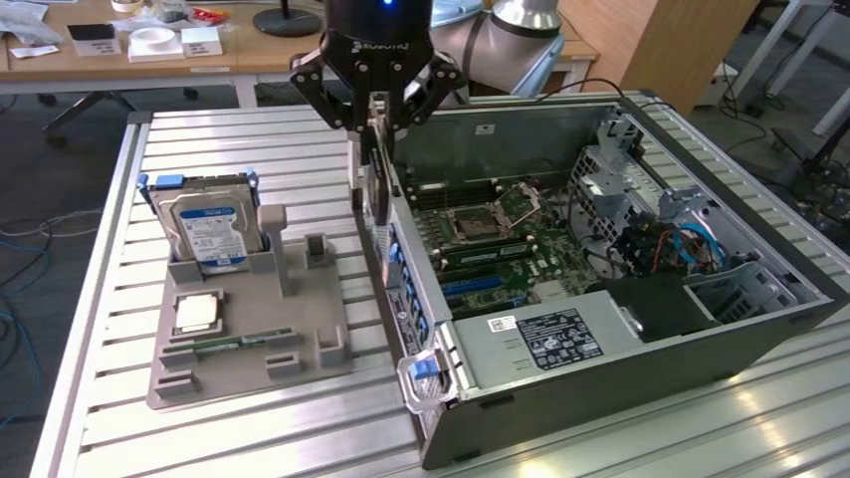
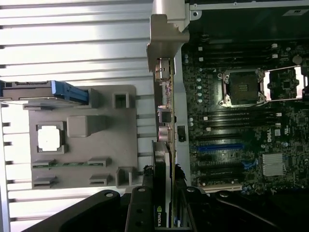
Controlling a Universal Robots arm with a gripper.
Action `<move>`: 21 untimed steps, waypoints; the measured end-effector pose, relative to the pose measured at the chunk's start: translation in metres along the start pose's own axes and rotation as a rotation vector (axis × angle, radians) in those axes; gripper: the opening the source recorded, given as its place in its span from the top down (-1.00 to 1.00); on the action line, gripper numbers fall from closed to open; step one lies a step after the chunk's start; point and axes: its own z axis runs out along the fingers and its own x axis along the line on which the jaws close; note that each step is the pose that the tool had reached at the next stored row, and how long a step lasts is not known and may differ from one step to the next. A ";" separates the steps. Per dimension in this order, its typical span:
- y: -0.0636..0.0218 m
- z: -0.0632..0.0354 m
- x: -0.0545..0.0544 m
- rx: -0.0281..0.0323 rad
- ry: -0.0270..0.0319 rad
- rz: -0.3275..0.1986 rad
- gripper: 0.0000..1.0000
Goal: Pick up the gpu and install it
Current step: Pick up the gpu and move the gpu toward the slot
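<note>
Over the edge of the open computer case [image 1: 571, 398], on the exterior view's left, the hand [image 1: 376, 127] is clenched on the gpu [image 1: 380, 189]. The card hangs level from the fingers [image 2: 143, 205], with its silver bracket [image 2: 166, 34] at the far end. It sits right by the case wall, not yet down in the motherboard [image 1: 512, 244]. Beside the case on the slatted surface [image 1: 226, 149] lies a grey holder tray [image 1: 313, 329]. A blue-labelled hard drive [image 1: 210, 237] stands upright in it, with a processor chip [image 1: 197, 314] and a memory stick [image 1: 242, 342] nearby.
</note>
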 end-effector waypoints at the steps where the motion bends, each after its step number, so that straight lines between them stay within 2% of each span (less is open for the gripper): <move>1: 0.0002 0.0001 -0.003 -0.0003 0.0000 0.000 0.47; 21: 0.0049 0.0015 -0.064 -0.0068 0.0007 0.000 0.47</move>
